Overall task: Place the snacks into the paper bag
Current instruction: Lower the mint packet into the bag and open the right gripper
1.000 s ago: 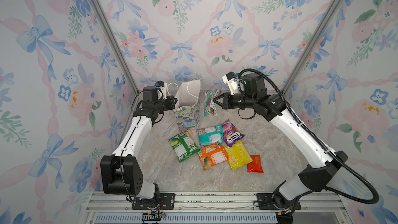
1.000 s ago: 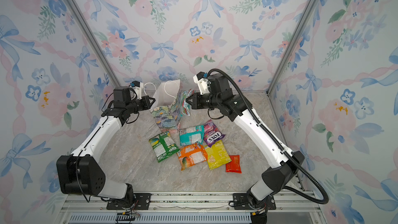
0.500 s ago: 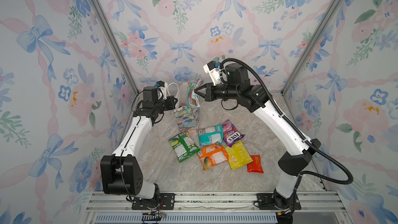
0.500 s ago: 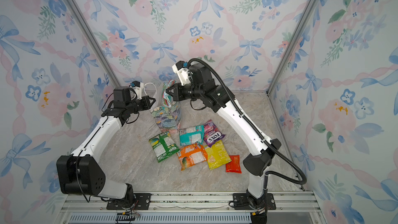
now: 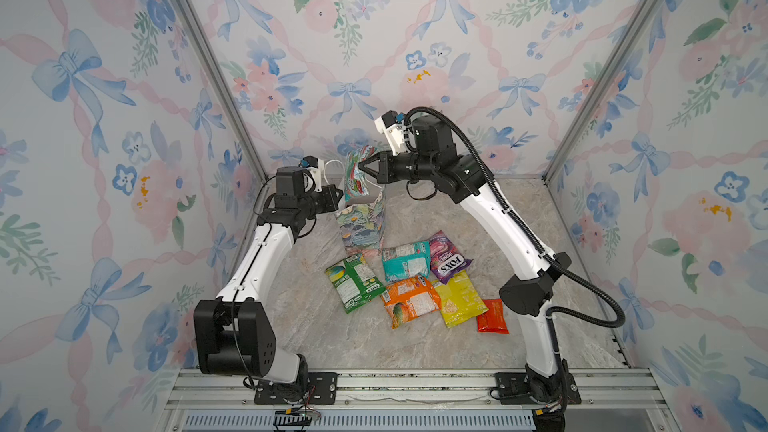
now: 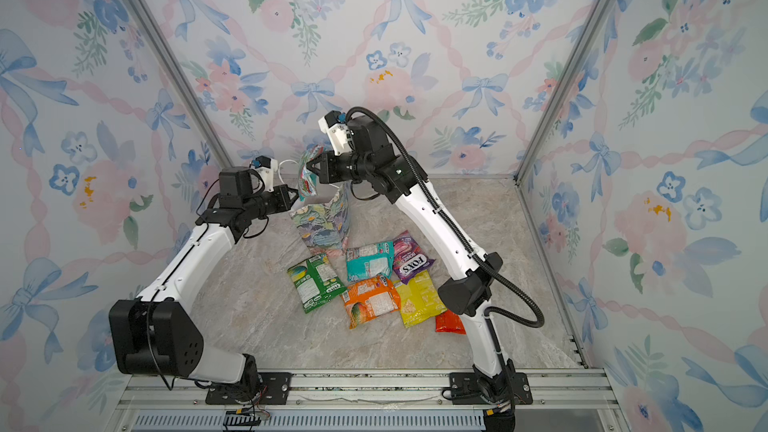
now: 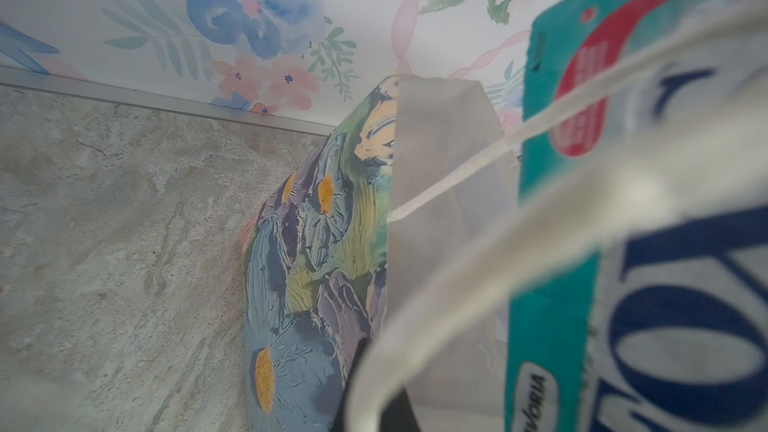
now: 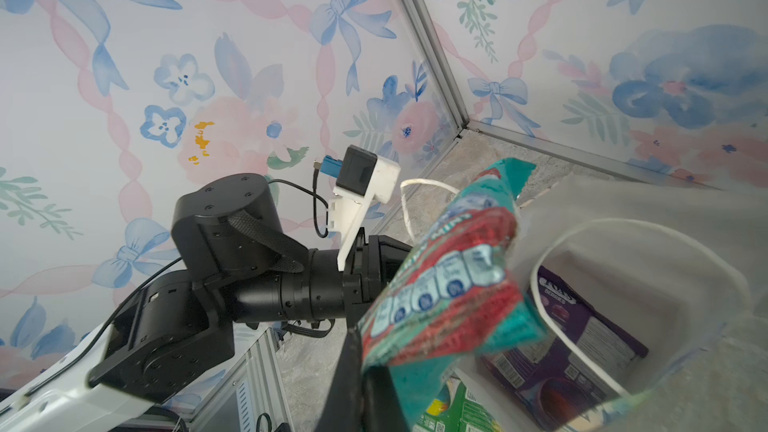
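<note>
Both top views: the right gripper (image 5: pixel 365 168) sits at upper centre with its jaws clamped on a teal-and-red pouch (image 5: pixel 356 174). The pouch hangs edge-down right over the mouth of the paper bag (image 5: pixel 362 224), lined up for a drop. The bag stands on the marble table (image 5: pixel 316 326), leaning a bit. The left gripper (image 5: pixel 338 197) comes in from the left, closed, with its tip at the bag's left rim. It looks like it is pinching the rim so the mouth stays open and the bag can't tip. The layout is the same with the pouch (image 6: pixel 308 174) above the bag (image 6: pixel 326 222).

Loose snacks sit at lower centre, bunched and touching:
- green pouch (image 5: pixel 353 282)
- teal pouch (image 5: pixel 405 259)
- purple FOX'S pouch (image 5: pixel 449 257)
- orange pouch (image 5: pixel 411 301)
- yellow pouch (image 5: pixel 461 301)
- red pouch (image 5: pixel 492 315)

Left wrist: the bag's painted wall (image 7: pixel 307 251) is at centre, with the white inside to its right. A blurred cord handle (image 7: pixel 623 193) loops across the right half. The held pouch (image 7: pixel 548 347) fills the right edge, very close. The jaws are barely in frame.

Right wrist: the right gripper (image 8: pixel 365 371) at bottom centre nips the pouch (image 8: pixel 449 284) by one corner, so the rest hangs free to slide in. The open bag (image 8: pixel 644 234) is at the right. A dark purple pouch (image 8: pixel 582 326) is already inside, and the green pouch (image 8: pixel 453 413) at the bottom edge is outside on the table. The left gripper (image 8: pixel 374 259) is at centre, behind the pouch, with its tips hidden.

Judgement: the release comes next, and six pouches remain on the table.
</note>
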`<state>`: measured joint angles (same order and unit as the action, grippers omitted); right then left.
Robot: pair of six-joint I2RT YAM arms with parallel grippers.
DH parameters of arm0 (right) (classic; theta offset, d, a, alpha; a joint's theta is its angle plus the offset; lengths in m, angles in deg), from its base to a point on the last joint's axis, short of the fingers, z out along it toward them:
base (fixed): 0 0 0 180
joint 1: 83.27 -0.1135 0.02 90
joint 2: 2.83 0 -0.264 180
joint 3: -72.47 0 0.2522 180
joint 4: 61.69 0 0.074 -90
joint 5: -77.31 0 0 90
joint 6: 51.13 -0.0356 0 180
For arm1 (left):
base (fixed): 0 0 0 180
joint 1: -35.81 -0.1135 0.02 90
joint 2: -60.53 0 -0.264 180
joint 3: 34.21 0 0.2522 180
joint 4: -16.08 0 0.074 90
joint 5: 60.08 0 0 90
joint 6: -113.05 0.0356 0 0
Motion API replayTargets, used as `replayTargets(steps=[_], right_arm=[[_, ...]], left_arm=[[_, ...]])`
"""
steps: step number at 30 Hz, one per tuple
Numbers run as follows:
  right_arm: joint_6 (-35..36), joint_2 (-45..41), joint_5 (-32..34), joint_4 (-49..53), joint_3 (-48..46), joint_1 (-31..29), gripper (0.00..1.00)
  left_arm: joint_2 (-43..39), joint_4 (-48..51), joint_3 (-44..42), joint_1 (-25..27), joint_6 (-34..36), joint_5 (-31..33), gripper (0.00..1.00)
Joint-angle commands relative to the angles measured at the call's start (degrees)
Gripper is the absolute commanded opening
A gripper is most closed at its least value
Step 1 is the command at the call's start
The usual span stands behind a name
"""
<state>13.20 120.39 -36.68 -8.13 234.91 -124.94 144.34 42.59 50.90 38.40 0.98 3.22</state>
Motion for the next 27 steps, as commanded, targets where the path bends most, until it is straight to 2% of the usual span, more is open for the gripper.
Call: replayTargets(steps=[1,11,21,27], right_arm=[[-0.52,1.21,0.59,-2.47,3.33,1.89,0.0],[7.78,1.08,12.32,4.74,4.43,2.06,0.0],[12.74,2.06,17.64,9.75,4.42,1.01,0.0],[13.08,3.83,18.21,9.94,4.47,0.74,0.0]], left_arm=[[-0.31,0.56,-0.95,-0.27,1.32,-1.36,0.0],[-0.17,0.59,-0.98,-0.26,1.32,-1.43,0.0],[-0.27,0.53,-1.04,-0.22,1.33,-1.49,0.0],[-0.39,0.52,-1.01,-0.24,1.43,-1.51,0.0]])
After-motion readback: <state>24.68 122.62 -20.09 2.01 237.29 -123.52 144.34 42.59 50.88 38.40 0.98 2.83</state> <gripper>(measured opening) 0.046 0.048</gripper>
